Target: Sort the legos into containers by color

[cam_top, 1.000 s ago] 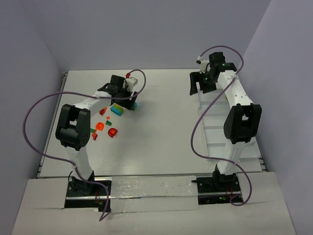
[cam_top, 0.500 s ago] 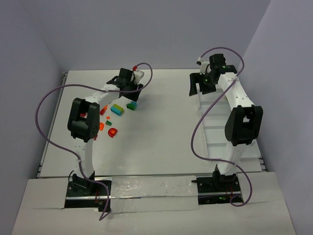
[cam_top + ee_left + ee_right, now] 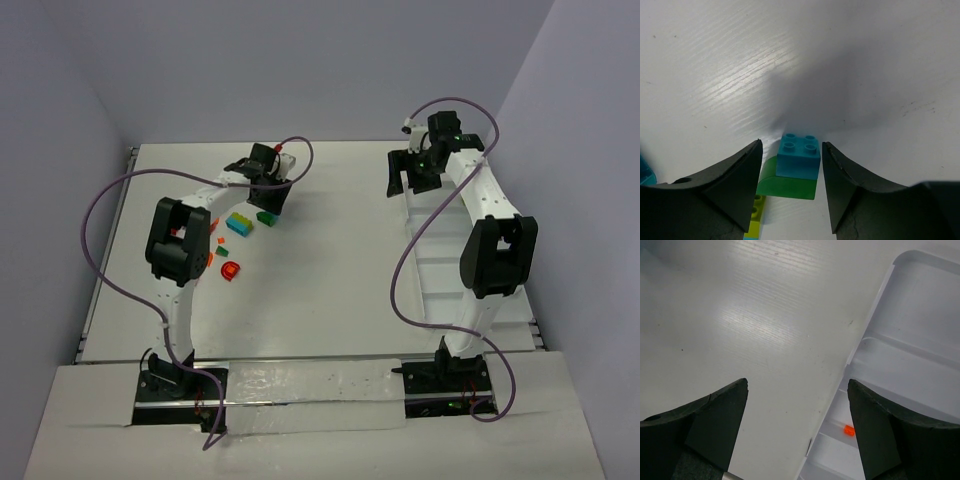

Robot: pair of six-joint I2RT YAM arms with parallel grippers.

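Top external: your left gripper (image 3: 268,190) hangs at the loose bricks (image 3: 238,224), well apart from the long white divided plastic tray (image 3: 432,262). Left wrist: its open jaws straddle the small teal-blue plastic brick (image 3: 799,155), apparently atop a dark green brick (image 3: 788,186). Right wrist: your right gripper (image 3: 797,385) gapes empty at the tray's edge.

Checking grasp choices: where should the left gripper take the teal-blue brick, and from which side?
Take the teal-blue brick by its two flat side walls, coming straight down from above. It sits studs-up, and the open left gripper has one finger on each side. The dark green brick crowds its camera-side edge, so probably pinch high.
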